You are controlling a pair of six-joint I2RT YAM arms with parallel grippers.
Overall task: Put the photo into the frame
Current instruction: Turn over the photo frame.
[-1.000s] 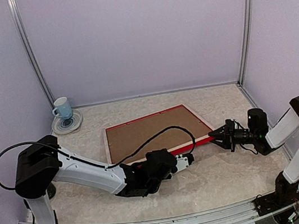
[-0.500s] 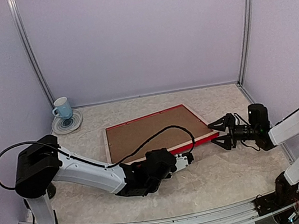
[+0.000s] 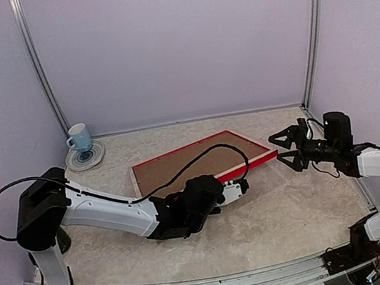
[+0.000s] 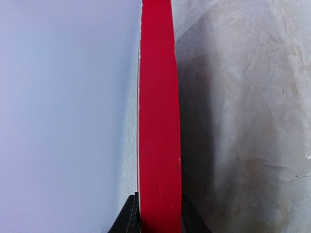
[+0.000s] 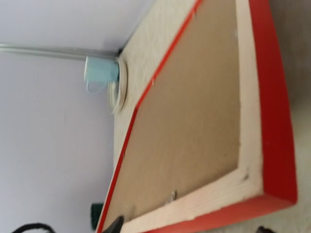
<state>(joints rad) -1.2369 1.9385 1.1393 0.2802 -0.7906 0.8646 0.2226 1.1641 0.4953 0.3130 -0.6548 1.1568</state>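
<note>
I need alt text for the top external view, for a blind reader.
A rectangular red-edged picture frame is held back-up above a beige table, a brown backing board inside it. The left gripper clamps its near edge; the right gripper stands open at its right corner. A light blue cup sits on a saucer at far left.

Frame (image 4: 158,121) cut off at top.

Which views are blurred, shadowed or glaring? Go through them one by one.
Top external: even light, sharp, no glare. Left wrist: the frame edge is very close and fills the centre, casting a dark shadow on the table beside it. Right wrist: soft overall, and the far cup is smeared.
</note>
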